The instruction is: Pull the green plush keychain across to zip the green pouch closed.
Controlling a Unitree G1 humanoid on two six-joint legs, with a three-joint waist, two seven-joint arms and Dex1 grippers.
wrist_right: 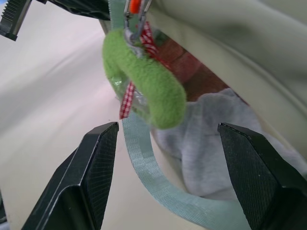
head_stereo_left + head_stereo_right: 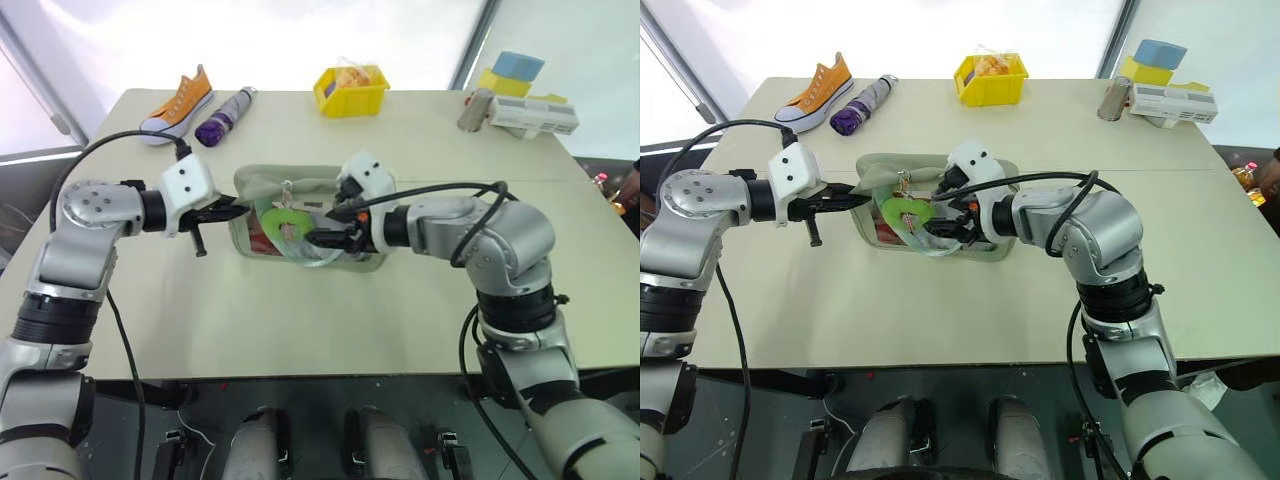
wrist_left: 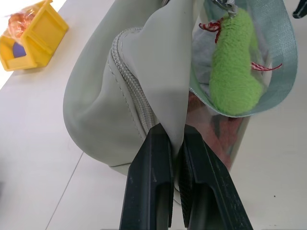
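Lime-green keychain, sage pouch, yellow bin

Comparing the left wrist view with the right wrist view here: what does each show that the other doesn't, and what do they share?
Left wrist view alone: the left gripper shut on the green pouch's fabric edge beside its zipper, plus the yellow bin.
Right wrist view alone: the right gripper open, not yet touching the green plush keychain.
Both: the keychain, the mint strap and the pouch.
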